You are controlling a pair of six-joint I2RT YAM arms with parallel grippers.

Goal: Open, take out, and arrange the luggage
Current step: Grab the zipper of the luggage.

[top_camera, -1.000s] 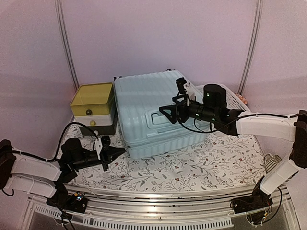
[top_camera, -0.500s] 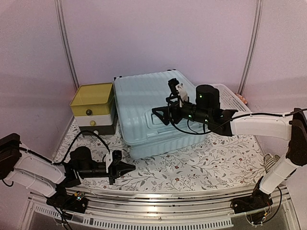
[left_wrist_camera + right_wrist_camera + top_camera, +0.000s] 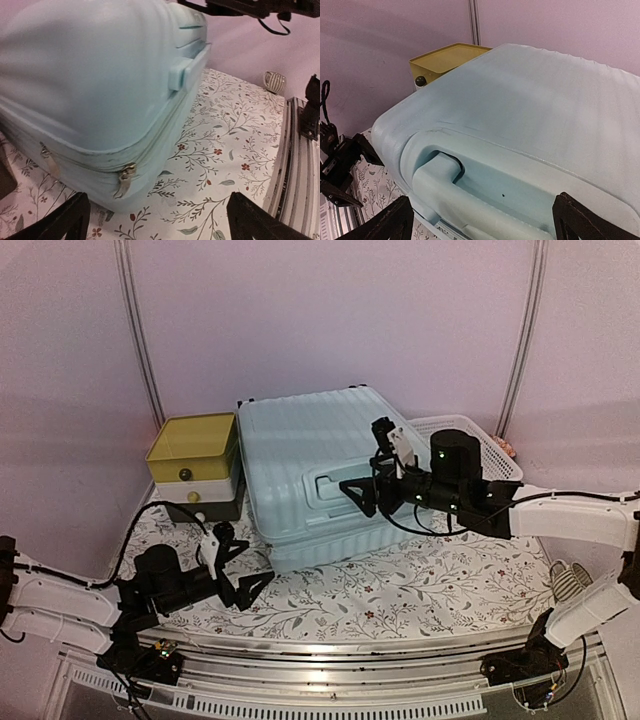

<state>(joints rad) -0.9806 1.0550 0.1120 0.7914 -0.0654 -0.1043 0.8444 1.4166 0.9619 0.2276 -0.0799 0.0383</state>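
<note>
The luggage (image 3: pixel 305 455), a pale mint-blue ribbed suitcase, lies flat and closed at the back middle of the table. My left gripper (image 3: pixel 243 562) hovers open just off its near-left corner, with nothing between the fingers. In the left wrist view the luggage (image 3: pixel 100 75) fills the upper left, and two metal zipper pulls (image 3: pixel 125 180) hang on its seam ahead of the left gripper (image 3: pixel 160 222). My right gripper (image 3: pixel 366 458) is open above the lid. In its wrist view the right gripper (image 3: pixel 485 222) straddles the moulded handle (image 3: pixel 450 195) without touching it.
A yellow-topped drawer box (image 3: pixel 195 465) stands against the luggage's left side. A white lattice basket (image 3: pixel 470 435) sits behind its right side. A striped cup (image 3: pixel 274 81) stands near the right table edge. A floral cloth (image 3: pixel 400 585) covers the table, with a metal rail (image 3: pixel 295 165) along the near edge.
The left gripper was shut and is now open; it dipped toward the front edge, then came back up to the luggage's corner. The right gripper swung left, then back right over the lid.
</note>
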